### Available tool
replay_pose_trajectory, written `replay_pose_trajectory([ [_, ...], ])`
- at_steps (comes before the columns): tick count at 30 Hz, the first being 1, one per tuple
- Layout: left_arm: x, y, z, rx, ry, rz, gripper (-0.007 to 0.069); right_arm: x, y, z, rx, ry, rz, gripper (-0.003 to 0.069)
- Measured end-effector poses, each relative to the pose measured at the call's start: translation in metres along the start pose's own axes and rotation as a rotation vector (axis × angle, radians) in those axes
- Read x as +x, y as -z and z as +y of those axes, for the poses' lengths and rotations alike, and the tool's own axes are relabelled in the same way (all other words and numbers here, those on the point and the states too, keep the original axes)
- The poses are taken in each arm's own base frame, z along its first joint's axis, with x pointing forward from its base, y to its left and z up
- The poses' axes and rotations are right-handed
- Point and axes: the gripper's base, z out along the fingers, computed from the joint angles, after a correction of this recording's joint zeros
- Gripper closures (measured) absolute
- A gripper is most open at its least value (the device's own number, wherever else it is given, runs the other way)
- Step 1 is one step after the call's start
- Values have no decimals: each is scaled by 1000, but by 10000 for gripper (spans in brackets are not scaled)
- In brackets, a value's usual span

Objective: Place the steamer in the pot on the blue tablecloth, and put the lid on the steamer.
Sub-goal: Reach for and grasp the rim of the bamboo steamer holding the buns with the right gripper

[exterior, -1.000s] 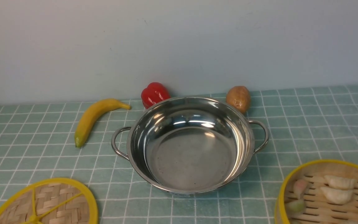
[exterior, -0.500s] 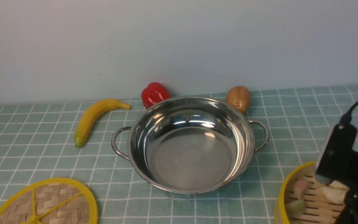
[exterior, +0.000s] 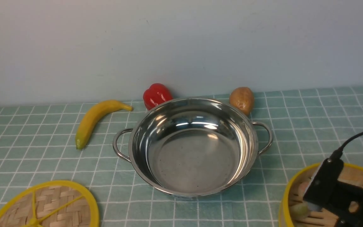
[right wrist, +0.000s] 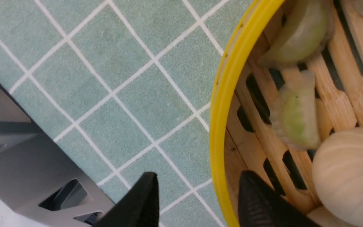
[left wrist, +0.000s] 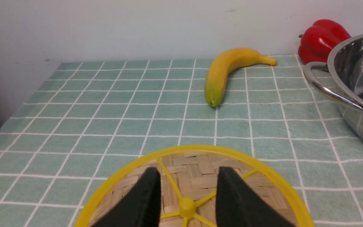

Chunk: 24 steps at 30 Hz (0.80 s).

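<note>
Observed: the round bamboo steamer (exterior: 288, 192), with yellow rim and slatted floor and loaded with pale dumplings and a bun, stands on the pale teal-blue gridded tablecloth (exterior: 310, 119) at the near right. It is well apart from the wide, shiny stainless-steel pot (exterior: 194, 157), which sits empty at centre.

The right gripper (right wrist: 198, 176) hangs over the steamer's wall with jaws spread. One finger is outside above the cloth and the other inside above the slats, with the yellow rim (right wrist: 221, 126) running between them. No contact is evident.

Recommendation: lower straight until both fingers bracket the wall, keeping the inner finger off the green-tinted dumpling (right wrist: 295, 123) beside it, then close firmly. A one-sided hold is likely to tip the basket, so lift slowly and level. Clear the pot's looped handle (exterior: 269, 134) before centring.

The left gripper (left wrist: 189, 171) is held short of the flat woven-bamboo lid (left wrist: 200, 162), pointing nearly level, jaws part open.

A red pepper (exterior: 156, 94) and brown potato (exterior: 242, 99) lie behind the pot, a yellow banana to its left, off the likely route.
</note>
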Motion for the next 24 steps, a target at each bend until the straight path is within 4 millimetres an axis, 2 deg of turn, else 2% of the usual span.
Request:
replay_pose_trajectory([
  [12,0,0,0,0,0,0,382,-17,-35,-8,-5,-11,88,312],
  [24,0,0,0,0,0,0,382,-20,-47,-10,-11,-15,133,312],
])
